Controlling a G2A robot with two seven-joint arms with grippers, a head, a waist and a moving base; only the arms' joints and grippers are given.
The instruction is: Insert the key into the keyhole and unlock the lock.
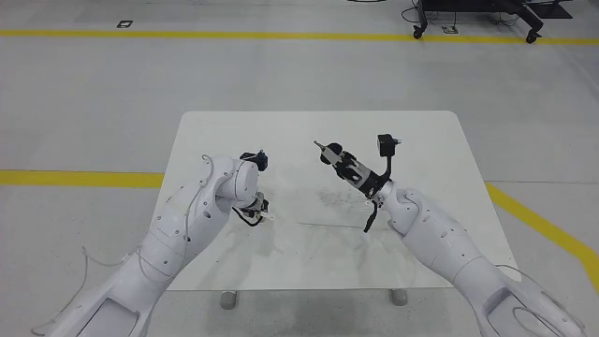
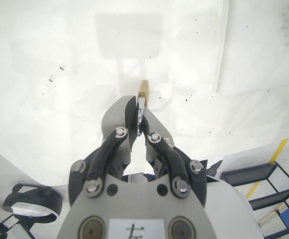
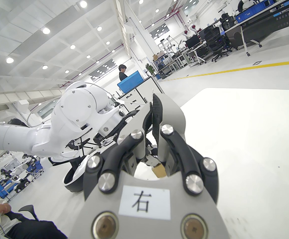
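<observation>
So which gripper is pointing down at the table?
The left gripper: it aims down at the white table, pinching a brass-tipped piece. The right gripper points out sideways instead.

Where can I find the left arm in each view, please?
Top view: left arm over the table, left side.
Left wrist view: its left gripper, shut on a brass-tipped piece.
Right wrist view: left arm, white, beyond the right gripper.
Shared landmark: the white table.
</observation>
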